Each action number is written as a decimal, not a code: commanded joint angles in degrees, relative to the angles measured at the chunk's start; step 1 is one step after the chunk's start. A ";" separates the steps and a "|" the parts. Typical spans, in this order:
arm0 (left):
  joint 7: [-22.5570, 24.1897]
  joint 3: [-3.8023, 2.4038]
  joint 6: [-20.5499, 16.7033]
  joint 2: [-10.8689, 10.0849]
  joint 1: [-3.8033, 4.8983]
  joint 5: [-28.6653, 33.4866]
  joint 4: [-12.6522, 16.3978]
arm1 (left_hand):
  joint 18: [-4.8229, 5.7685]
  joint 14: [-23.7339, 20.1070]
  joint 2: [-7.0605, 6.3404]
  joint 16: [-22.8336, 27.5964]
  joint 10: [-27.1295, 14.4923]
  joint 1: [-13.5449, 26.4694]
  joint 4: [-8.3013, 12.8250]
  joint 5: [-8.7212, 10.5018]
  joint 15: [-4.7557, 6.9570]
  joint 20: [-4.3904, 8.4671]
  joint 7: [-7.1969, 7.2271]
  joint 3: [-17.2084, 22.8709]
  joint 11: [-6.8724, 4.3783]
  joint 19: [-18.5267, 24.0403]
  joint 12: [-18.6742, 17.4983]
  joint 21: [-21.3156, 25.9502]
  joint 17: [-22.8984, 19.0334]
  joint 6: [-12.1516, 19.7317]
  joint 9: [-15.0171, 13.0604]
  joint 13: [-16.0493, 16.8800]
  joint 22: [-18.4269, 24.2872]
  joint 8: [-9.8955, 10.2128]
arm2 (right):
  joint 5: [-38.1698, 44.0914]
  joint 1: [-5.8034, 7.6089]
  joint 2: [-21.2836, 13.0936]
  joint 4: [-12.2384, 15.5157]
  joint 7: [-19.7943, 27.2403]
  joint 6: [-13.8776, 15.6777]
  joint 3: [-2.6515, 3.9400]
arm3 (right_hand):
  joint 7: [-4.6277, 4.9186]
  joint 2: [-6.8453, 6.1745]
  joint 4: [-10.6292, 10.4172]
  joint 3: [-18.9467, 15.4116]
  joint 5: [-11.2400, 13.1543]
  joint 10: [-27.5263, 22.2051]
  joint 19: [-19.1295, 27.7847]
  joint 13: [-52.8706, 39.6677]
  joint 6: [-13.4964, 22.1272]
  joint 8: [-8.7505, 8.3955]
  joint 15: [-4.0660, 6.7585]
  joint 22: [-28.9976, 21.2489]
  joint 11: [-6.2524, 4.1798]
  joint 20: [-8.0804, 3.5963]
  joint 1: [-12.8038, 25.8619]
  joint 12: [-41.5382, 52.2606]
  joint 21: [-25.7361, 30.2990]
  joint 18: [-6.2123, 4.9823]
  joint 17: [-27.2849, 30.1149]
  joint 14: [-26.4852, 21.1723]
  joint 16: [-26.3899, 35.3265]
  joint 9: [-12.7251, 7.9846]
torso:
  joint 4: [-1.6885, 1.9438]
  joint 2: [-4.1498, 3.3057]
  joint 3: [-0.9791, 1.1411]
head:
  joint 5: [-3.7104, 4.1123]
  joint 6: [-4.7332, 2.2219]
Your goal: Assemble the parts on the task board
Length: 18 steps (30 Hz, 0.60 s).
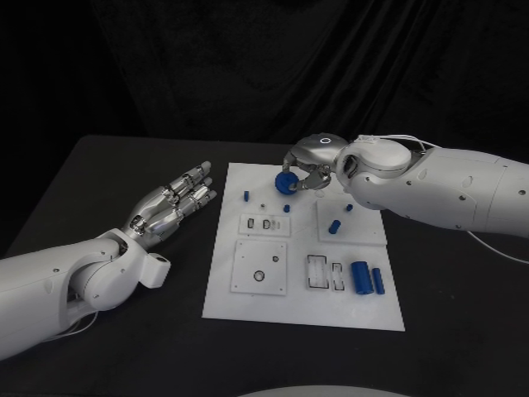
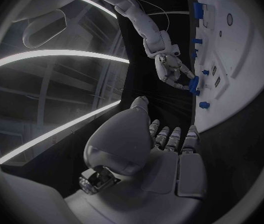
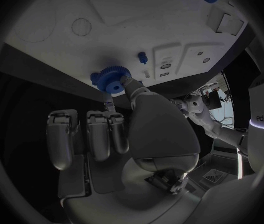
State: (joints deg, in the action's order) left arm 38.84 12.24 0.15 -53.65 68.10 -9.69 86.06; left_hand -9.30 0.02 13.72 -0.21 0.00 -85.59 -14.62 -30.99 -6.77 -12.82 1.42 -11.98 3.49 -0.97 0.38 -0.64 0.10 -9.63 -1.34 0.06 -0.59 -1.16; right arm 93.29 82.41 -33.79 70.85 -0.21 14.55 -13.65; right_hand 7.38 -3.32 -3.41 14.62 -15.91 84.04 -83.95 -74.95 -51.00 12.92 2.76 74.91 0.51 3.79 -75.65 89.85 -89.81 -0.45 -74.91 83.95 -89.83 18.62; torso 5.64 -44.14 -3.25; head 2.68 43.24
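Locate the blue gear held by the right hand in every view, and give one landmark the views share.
Head view: blue gear at the task board's far edge, in the right hand.
Left wrist view: gear beside the board's edge.
Right wrist view: gear at the fingertips.
Shared landmark: the white task board.

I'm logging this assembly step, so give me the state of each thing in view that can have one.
Right robot hand: holds the blue gear over the board's far edge.
Blue gear: pinched in the fingers, off the board.
Left robot hand: open, fingers apart, holding nothing, beside the board.
Task board: flat on the table.
Blue cylinder: lying loose on the board.
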 commanded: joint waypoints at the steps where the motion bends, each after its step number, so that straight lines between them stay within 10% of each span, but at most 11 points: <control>1: 6.30 -0.04 0.86 0.11 -0.06 -0.20 0.04 | -0.77 -0.02 -0.04 0.21 0.00 -0.46 0.20 -0.30 -0.42 -0.32 -0.24 0.27 0.20 -0.08 -0.38 -0.26 -0.10 0.14 -0.07 -0.06 -0.08 -0.26 | 0.37 -0.44 0.41 -0.57 0.14 -1.44 0.10 | -2.99 0.19 -0.21 0.27 -0.36 5.96 -5.82 -15.05 -3.30 6.44 0.00 14.97 -0.01 -0.21 0.11 0.15 0.11 0.36 -15.09 6.05 -0.17 12.05 | 0.07 -0.05 0.06 | 0.08 0.19; 18: 6.18 -0.05 1.16 0.21 -0.06 -0.20 0.02 | -0.76 -0.02 -0.02 0.21 0.00 -0.43 0.22 -0.29 -0.52 -0.39 -0.16 0.33 0.31 -0.08 -0.38 -0.25 -0.10 0.16 -0.07 -0.06 -0.07 -0.25 | 0.37 -0.88 1.64 -1.65 -0.22 -0.83 0.23 | -1.66 -0.04 0.31 1.34 -0.35 5.96 -4.14 -15.05 -0.25 -0.24 -0.62 14.10 0.46 0.53 0.77 0.15 2.29 -0.30 -15.09 6.05 -0.17 9.57 | -0.16 0.02 0.07 | -0.04 0.44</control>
State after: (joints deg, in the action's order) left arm 38.84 12.24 0.43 -53.52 68.10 -9.69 85.99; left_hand -9.30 0.02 13.72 -0.21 0.00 -85.59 -14.45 -30.99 -6.76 -12.82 1.42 -11.81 3.48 -0.97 0.38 -0.64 0.05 -9.63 -1.34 0.06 -0.58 -1.16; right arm 93.30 81.71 -32.25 69.24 -0.15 13.52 -13.46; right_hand 6.91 -3.92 -3.15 15.67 -16.21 84.02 -83.95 -74.93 -50.54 12.95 2.34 74.90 0.94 3.79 -75.06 89.85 -87.74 -0.45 -74.91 83.95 -89.83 18.64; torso 5.59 -44.19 -3.16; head 2.77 43.60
